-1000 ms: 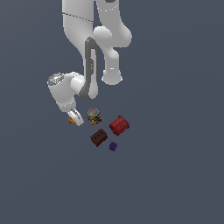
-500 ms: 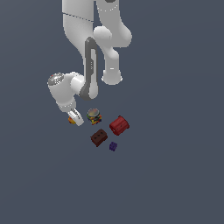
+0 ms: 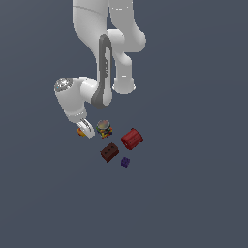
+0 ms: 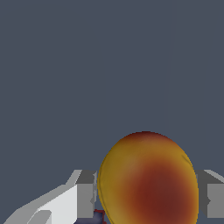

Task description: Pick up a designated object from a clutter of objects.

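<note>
The yellow-orange ball with red blotches [image 4: 148, 177] fills the space between my two fingers in the wrist view. One finger [image 4: 86, 192] and the other finger [image 4: 212, 197] press against its opposite sides. In the exterior view only a sliver of the ball [image 3: 80, 131] shows behind my gripper [image 3: 85, 129], low over the floor at the clutter's end toward the exterior view's left. The gripper is shut on the ball.
The multicoloured jar with a greyish lid [image 3: 104, 129] stands just beside the gripper, toward the exterior view's right. Further that way lie the red ribbed cylinder [image 3: 131, 138], the dark brown-red studded brick [image 3: 110, 152] and the tiny purple block [image 3: 125, 162].
</note>
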You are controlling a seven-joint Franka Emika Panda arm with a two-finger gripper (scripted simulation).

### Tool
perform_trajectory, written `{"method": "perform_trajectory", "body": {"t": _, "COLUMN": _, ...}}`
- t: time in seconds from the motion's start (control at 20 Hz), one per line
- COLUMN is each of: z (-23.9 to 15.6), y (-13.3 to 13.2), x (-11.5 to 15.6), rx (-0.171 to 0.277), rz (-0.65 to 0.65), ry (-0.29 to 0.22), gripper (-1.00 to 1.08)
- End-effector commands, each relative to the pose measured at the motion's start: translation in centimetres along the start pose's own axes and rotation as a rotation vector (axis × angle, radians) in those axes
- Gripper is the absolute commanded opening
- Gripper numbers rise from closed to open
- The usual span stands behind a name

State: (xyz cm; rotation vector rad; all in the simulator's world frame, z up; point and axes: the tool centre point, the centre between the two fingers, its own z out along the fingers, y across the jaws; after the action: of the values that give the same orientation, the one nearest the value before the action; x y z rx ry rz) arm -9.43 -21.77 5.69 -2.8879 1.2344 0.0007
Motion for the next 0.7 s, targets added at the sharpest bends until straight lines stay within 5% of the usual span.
{"method": "perform_trajectory", "body": {"t": 0.0, "z": -1.2, "y": -1.0, "x": -0.4, "rx": 0.001, "rz": 0.0, "ry": 0.001, "gripper": -1.0}}
{"method": "perform_trajectory", "body": {"t": 0.65, "z": -10.9, "y": -9.0, "x": -3.9, "rx": -0.003, "rz": 0.002, "ry": 0.003, "gripper": -1.0}}
